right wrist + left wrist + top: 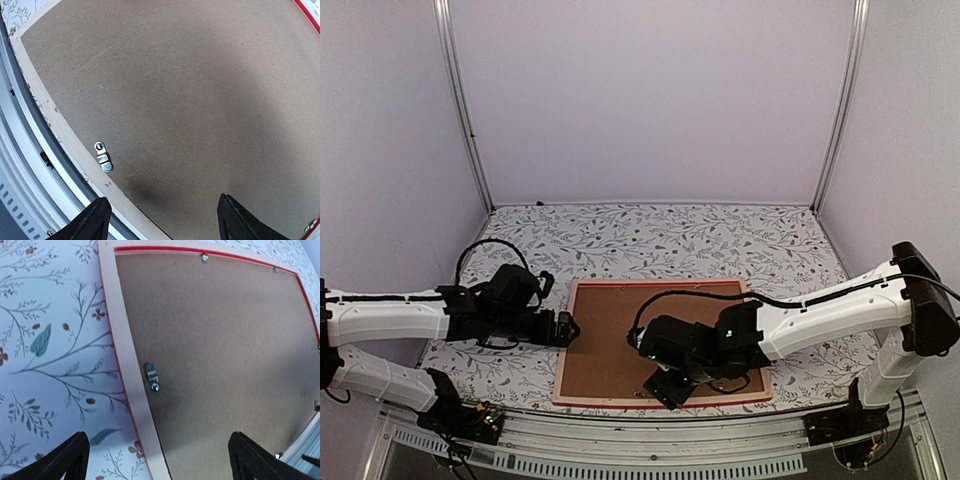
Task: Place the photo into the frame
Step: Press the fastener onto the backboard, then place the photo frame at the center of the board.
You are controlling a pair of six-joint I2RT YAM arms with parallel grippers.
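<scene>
Frame (660,283) lies back-up on bench (660,235), brown board (610,340) set inside it. Left tool (568,328) spread at frame's left rail. Right tool (672,388) spread, empty, over frame's near rail.

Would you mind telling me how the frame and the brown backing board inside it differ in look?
The frame is a thin pale wood rail with a red edge; the backing board is a plain brown sheet. The frame forms a border, while the backing board fills its opening. Both are rectangular and lie flat on the table.
</scene>
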